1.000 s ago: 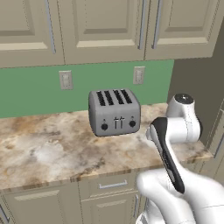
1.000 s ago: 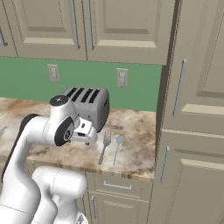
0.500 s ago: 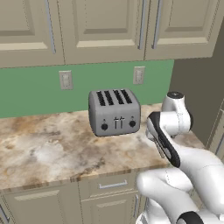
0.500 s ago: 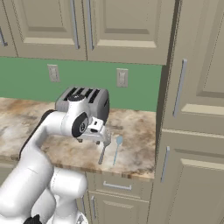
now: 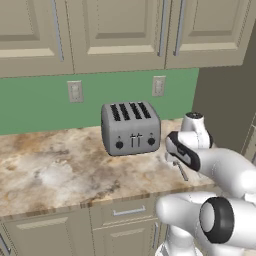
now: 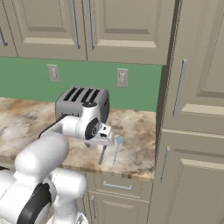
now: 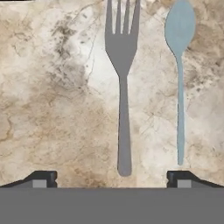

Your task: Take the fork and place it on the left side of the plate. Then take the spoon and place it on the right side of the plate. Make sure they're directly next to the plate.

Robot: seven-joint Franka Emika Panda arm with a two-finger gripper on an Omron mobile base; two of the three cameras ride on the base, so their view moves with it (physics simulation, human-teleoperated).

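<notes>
The fork (image 7: 123,87) lies flat on the marble counter with its tines pointing away from me. The spoon (image 7: 179,65) lies parallel just to its right, bowl at the far end. My gripper (image 7: 111,180) is open above the counter, and its fingertips (image 7: 41,179) straddle the fork's handle end without touching it. In the right base view my hand hangs over the fork (image 6: 102,154), and the spoon (image 6: 117,148) lies beside it near the counter's right end. The fork's handle (image 5: 181,171) pokes out below my hand in the left base view. The plate is out of view.
A silver four-slot toaster (image 5: 131,127) stands at the back of the counter, just left of my hand. A tall cabinet (image 6: 192,131) closes off the counter's right end. The counter's front edge (image 6: 118,168) runs close below the cutlery.
My arm has swung right and forward from beside the toaster to above the fork and spoon. The gripper stayed open. The cutlery has not moved.
</notes>
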